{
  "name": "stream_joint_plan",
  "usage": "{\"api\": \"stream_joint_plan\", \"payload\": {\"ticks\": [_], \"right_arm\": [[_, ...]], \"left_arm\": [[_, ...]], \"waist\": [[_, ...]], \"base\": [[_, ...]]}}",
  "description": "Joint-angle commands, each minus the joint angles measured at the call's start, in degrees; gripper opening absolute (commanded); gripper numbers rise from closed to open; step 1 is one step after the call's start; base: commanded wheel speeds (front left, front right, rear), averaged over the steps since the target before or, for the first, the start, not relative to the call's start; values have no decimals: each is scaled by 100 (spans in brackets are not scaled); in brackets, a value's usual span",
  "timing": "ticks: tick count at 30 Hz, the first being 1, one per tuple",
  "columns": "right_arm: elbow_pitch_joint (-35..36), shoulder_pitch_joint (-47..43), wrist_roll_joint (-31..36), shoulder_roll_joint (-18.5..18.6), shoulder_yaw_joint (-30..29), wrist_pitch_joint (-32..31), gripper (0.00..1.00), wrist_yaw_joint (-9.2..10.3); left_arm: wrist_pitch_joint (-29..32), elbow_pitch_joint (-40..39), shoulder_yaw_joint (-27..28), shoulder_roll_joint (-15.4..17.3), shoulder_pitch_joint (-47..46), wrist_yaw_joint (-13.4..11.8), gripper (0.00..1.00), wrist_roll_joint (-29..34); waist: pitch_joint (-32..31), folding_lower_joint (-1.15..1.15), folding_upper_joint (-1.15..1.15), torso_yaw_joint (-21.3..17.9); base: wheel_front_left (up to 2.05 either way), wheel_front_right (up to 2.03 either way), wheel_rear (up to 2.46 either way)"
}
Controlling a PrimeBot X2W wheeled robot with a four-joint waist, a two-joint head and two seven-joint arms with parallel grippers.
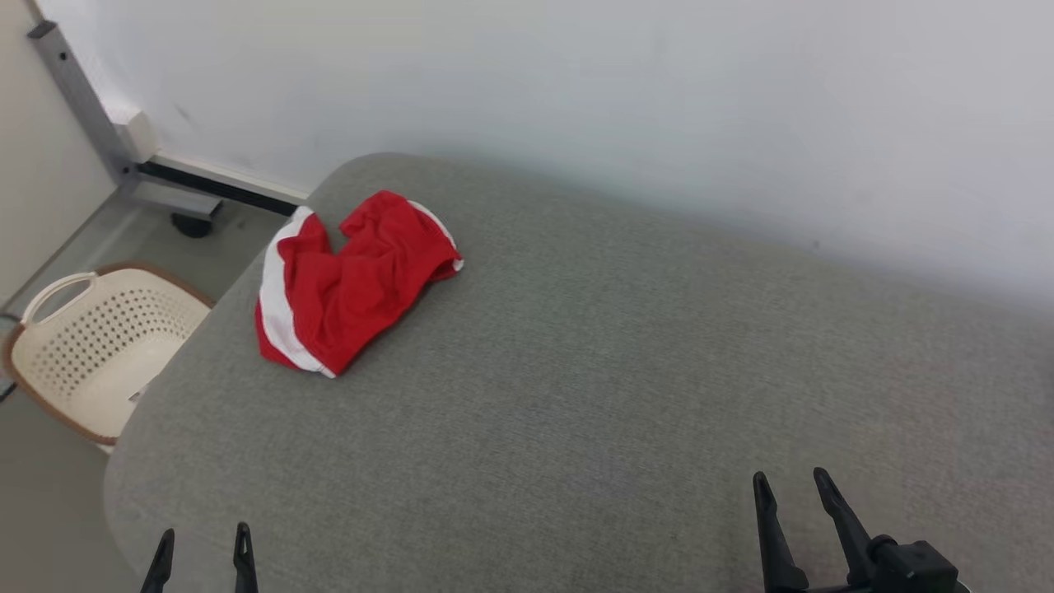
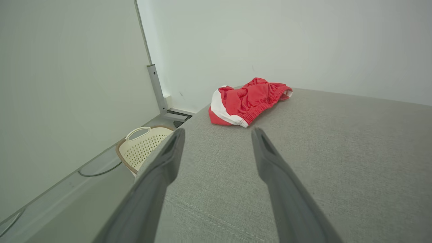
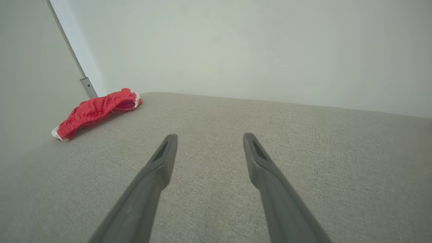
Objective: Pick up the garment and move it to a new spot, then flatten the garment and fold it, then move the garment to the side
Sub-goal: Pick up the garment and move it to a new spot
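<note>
**Entry: red garment, far-left corner, both hands empty**

**Item.** The garment is a pair of red shorts with white side bands and a gathered waistband. It lies crumpled in a loose heap on the grey cloth-covered tabletop. You will find it at the far left corner, close to the rounded left edge. A cream perforated basket stands on the floor below and beside that edge.

**Hazards, as judged from here.**
- Loss over the edge: the heap sits near the drop, so a sideways nudge or a dragging approach from the right could push it off towards the basket.
- Partial grasp: the fabric is bunched in several layers. If you pinch only a top fold, the piece may lift twisted and be harder to flatten afterwards.
- Snagging: if the fingertips come down too steeply, they may catch the tabletop's cloth cover along with the shorts.
- Reach: the right hand is well apart from the garment, so bringing it across would mean a long stretch.

**Hands.**
- The left hand is at the near left edge of the tabletop. Its fingers are spread wide and hold nothing, and they point towards the garment ahead.
- The right hand is at the near right. It is equally wide open and empty, low over bare cloth, with the garment off to its far left.
</note>
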State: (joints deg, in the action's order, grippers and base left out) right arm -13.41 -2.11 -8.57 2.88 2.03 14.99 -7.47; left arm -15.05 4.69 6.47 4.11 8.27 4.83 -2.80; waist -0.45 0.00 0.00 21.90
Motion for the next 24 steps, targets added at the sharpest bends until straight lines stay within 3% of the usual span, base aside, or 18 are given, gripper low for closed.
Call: {"api": "stream_joint_plan", "payload": {"ticks": [1,11,24], "right_arm": [[-3,85,-52,-6,35,22,100,-3],[-94,-31,-124,-5,107,22,100,-3],[-128,55,-126,-5,196,22,100,-3]], "left_arm": [[-18,3,39,-8,95,-10,100,-16],[-18,34,177,23,143,27,100,-12],[-18,82,388,-17,14,14,100,-150]], "waist": [[-36,0,0,263],[-152,0,0,538],[-147,0,0,329]], "base": [[0,0,0],[0,0,0],[0,0,0]]}}
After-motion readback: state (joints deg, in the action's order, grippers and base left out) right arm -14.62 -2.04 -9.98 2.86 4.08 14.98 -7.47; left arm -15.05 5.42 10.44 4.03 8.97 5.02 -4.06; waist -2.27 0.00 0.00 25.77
